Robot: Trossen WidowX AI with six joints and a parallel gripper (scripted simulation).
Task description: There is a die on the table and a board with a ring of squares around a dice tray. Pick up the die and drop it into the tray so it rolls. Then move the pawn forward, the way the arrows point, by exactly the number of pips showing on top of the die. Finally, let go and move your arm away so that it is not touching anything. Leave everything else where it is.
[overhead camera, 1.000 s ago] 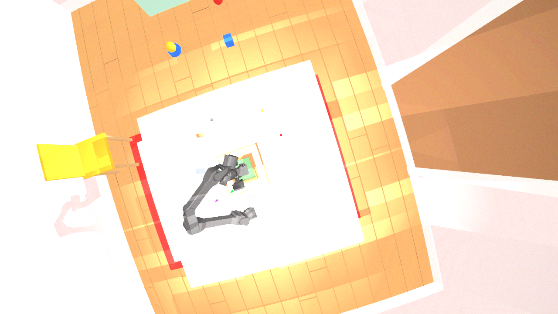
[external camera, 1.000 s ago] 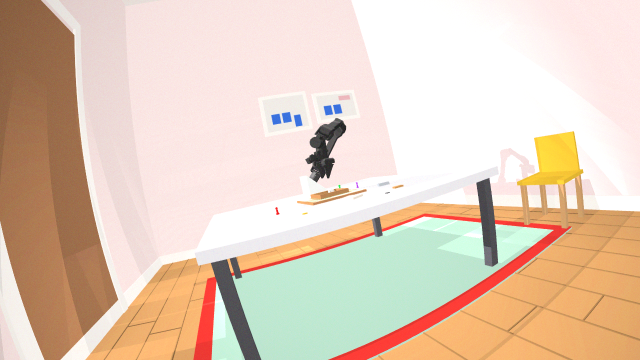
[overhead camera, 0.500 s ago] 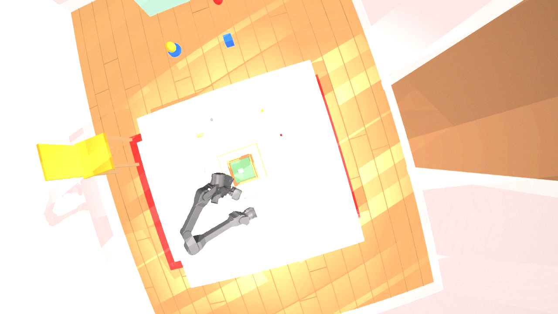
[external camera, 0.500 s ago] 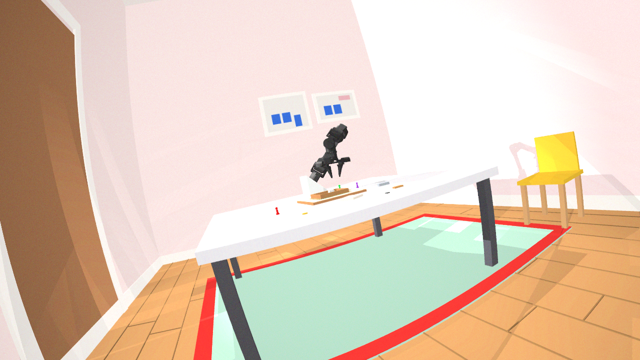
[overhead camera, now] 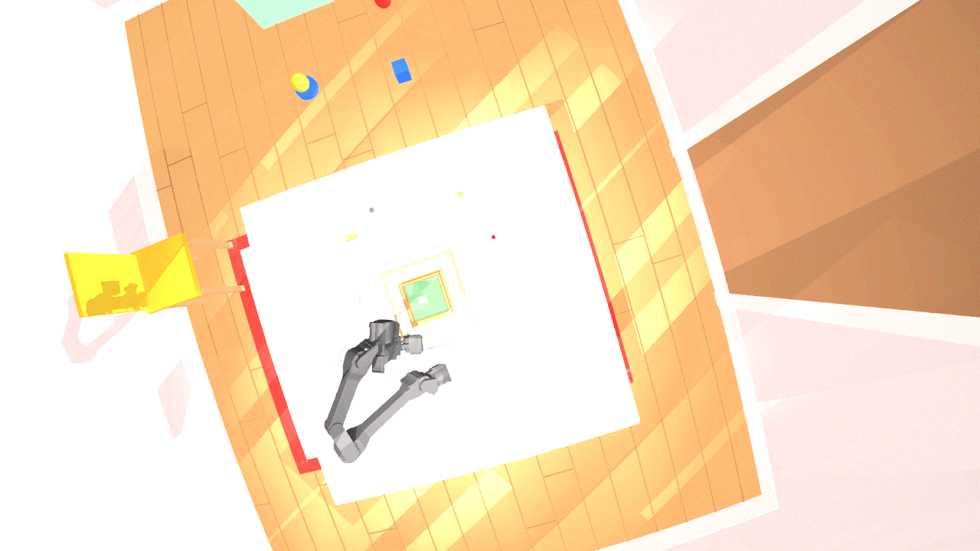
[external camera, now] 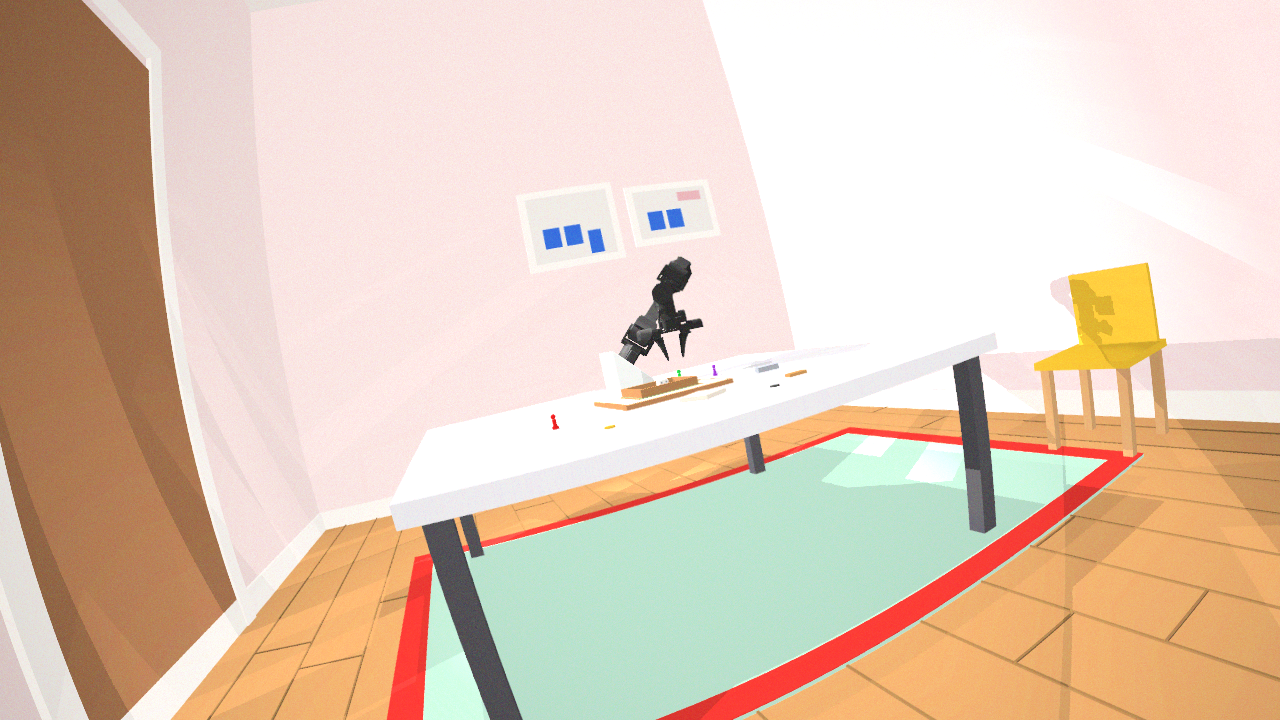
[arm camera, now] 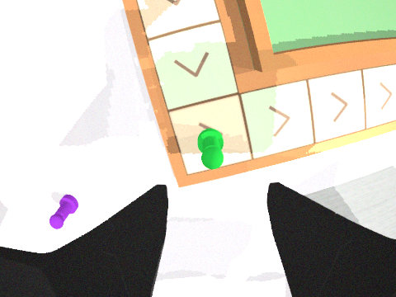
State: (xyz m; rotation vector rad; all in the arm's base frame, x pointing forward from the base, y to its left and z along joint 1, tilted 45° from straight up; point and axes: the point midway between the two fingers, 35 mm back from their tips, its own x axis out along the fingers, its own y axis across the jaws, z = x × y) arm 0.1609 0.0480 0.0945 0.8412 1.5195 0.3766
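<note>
The green pawn [arm camera: 210,148] [external camera: 678,372] stands on a corner square of the orange-edged board [arm camera: 145,66] [external camera: 626,402] [overhead camera: 390,277]. Arrows on the squares beside it point along the ring. My gripper [arm camera: 218,194] [external camera: 673,344] [overhead camera: 414,342] hangs above the board's corner, half open and empty. The pawn lies just ahead of the gap between the fingers.
A purple pawn [arm camera: 63,211] [external camera: 714,369] lies on the table left of the board's corner. A red pawn [overhead camera: 493,236] [external camera: 554,421], a yellow block [overhead camera: 351,236] and small pieces lie farther off. A yellow chair [overhead camera: 123,281] [external camera: 1109,331] stands beside the table.
</note>
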